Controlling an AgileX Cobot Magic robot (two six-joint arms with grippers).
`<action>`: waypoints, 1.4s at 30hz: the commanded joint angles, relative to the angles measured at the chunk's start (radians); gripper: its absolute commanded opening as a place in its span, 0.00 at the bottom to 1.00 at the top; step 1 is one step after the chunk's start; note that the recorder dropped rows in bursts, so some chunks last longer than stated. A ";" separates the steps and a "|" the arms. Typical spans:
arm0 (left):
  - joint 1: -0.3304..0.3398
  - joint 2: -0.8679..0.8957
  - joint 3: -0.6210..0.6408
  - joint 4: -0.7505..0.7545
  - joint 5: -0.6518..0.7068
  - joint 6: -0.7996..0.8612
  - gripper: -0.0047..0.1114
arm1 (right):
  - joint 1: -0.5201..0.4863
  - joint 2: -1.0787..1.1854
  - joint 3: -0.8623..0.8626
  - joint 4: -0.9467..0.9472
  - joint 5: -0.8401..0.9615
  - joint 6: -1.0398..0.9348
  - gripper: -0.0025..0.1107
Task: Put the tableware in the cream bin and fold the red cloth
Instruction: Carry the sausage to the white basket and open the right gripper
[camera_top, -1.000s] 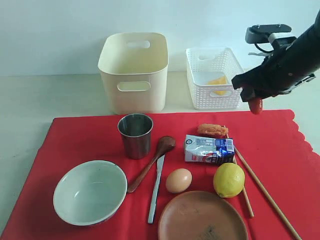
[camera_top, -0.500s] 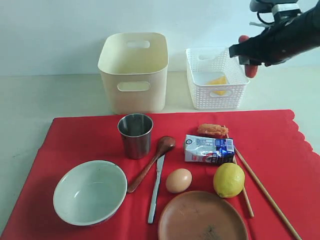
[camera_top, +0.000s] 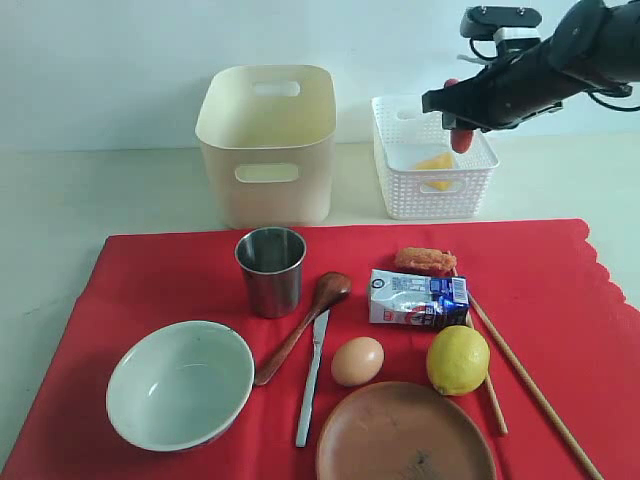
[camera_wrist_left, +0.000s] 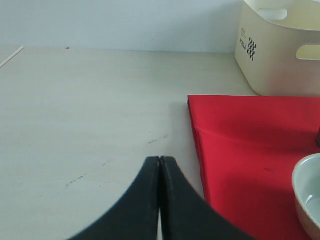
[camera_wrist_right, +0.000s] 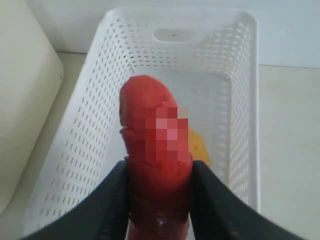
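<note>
My right gripper is shut on a red sausage, held above the white lattice basket. On the red cloth lie the steel cup, pale bowl, wooden spoon, knife, brown plate and chopsticks. The cream bin stands behind the cloth. My left gripper is shut and empty over bare table beside the cloth's edge; the exterior view does not show it.
A yellow cheese wedge lies in the lattice basket. A milk carton, egg, lemon and an orange-brown food piece also sit on the cloth, among the tableware.
My right gripper has swung left from above the cloth's far right edge with the sausage, and now hangs over the lattice basket. Nothing else has moved.
</note>
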 joint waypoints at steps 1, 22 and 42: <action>0.001 -0.007 0.003 0.000 -0.013 0.004 0.04 | 0.001 0.085 -0.084 0.025 -0.004 0.000 0.02; 0.001 -0.007 0.003 0.000 -0.013 0.004 0.04 | 0.001 0.188 -0.179 0.027 0.047 -0.044 0.54; 0.001 -0.007 0.003 0.000 -0.013 0.004 0.04 | 0.001 -0.090 -0.179 -0.038 0.556 -0.052 0.54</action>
